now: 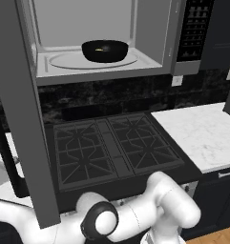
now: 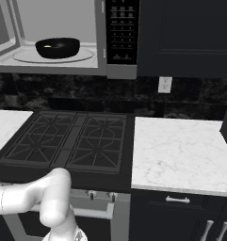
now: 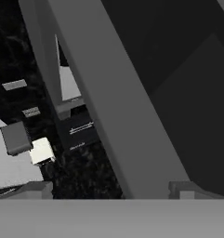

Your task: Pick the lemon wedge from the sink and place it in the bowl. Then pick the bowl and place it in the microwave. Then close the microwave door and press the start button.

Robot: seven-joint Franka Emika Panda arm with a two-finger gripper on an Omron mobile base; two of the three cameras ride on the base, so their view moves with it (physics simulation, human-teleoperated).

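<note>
The bowl [image 1: 105,51] sits on the turntable [image 1: 68,60] inside the microwave [image 1: 157,33], with a small yellow speck in it that is likely the lemon wedge [image 1: 103,49], so the step in hand is judged to be closing the door [image 1: 23,119]. The door stands swung wide, its edge toward the camera on the left of the stove [image 1: 114,147]. In the hand view the door's frame crosses close in front of the hand. The gripper's finger tips show at the bottom corners of the hand view, and its jaws stand spread wide and empty. To do this well, press on the door's outer face near its free edge, push in a smooth arc toward the cavity, and keep clear of the bowl.
</note>
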